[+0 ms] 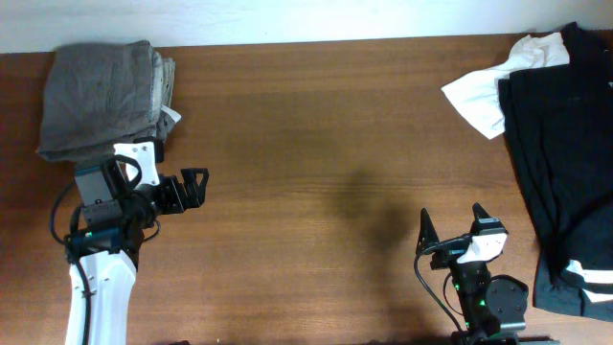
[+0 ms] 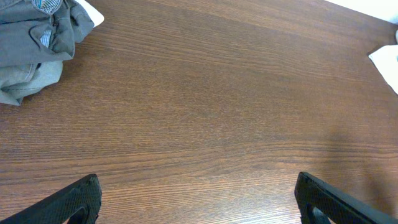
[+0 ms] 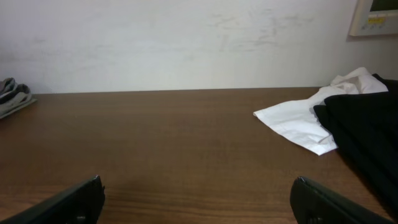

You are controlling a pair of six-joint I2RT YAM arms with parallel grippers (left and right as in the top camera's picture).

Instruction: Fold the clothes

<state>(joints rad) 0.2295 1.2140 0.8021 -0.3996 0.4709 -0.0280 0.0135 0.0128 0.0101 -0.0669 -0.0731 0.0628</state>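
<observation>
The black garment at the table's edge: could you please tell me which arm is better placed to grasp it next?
Likely the right. The right hand, open, sits close beside the black garment; the left hand is far across, by the grey stack.

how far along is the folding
Done: grey garments sit folded in a stack at the far left. In hand: nothing; the left gripper and right gripper are both open and empty. Remaining: the black garment and white garment lie unfolded on the right.
</observation>
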